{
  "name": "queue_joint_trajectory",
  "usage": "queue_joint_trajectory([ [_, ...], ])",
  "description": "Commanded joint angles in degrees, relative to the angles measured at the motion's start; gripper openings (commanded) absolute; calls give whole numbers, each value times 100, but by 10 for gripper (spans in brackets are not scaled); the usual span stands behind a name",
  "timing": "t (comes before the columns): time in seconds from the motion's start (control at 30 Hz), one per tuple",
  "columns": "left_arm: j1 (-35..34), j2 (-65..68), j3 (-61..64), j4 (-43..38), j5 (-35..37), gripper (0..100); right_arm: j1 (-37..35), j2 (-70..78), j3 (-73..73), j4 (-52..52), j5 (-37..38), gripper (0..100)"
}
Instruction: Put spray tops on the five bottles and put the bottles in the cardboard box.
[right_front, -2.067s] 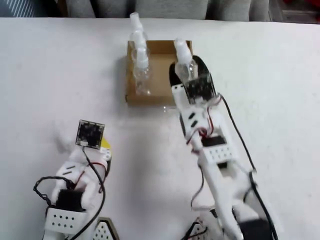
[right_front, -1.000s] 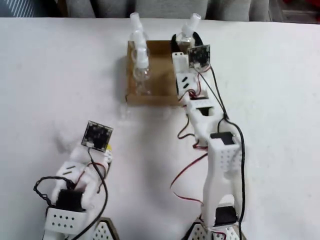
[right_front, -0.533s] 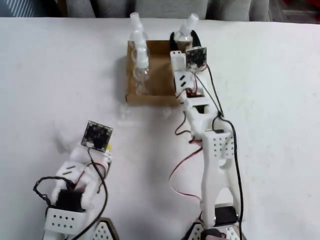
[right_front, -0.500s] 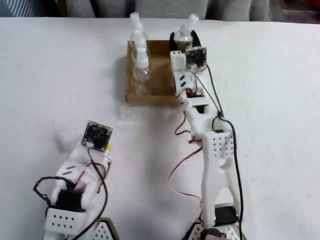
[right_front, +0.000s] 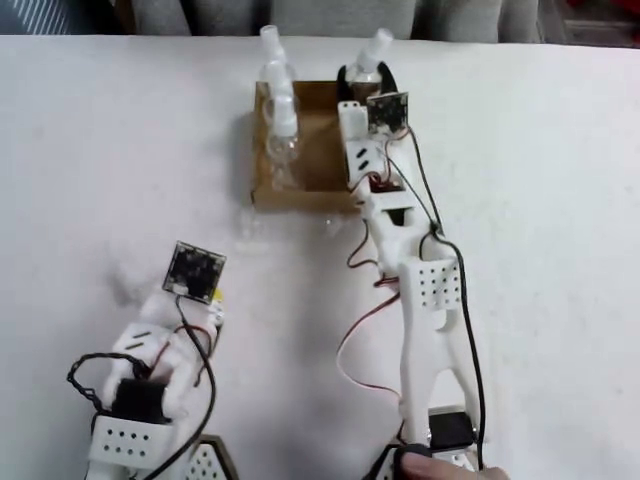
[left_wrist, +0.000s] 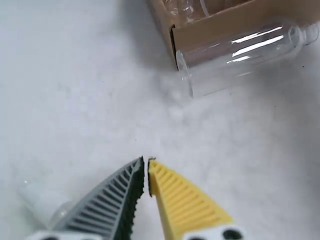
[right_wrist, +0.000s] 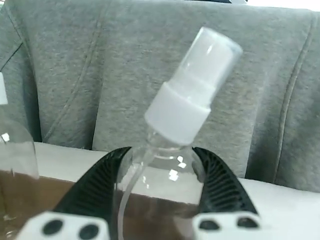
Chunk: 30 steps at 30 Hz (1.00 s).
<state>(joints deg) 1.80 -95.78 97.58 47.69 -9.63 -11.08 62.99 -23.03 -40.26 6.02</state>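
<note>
L arm sits at the near-left of the tabletop (right_front: 120, 150). The left pincer (left_wrist: 146, 167) is narrowed right down: grey and yellow ribbed tips meet w/ nothing between them, hanging just above bare surface. Well apart from it, further in, a capless bottle (left_wrist: 240, 55) lies on its side on the tabletop, along the near wall of the cardboard box (right_front: 318, 150), base at the box's near-left corner, open neck pointing right.

The box is at mid-tabletop, far side. Two capped bottles (right_front: 283, 135) stand along its left wall, one behind the other, both w/ white tops on.

R arm stretches fwd over the box's right side. The right pincer (right_wrist: 160, 165) grips a third bottle (right_wrist: 165, 187), black fingers either side of its shoulder, just below the spray top (right_wrist: 192, 95). That bottle is tilted, top leaning right, at the box's far-right corner; its base is hidden, prob. inside the box.
</note>
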Motion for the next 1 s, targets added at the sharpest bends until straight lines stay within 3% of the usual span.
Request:
queue_joint_trajectory([
  [0.0,-57,-40,-18,-149,-70,24,40,4,-457,13,-44,15],
  [0.97,-57,-40,-18,-149,-70,24,4,101,-492,945,-9,19],
])
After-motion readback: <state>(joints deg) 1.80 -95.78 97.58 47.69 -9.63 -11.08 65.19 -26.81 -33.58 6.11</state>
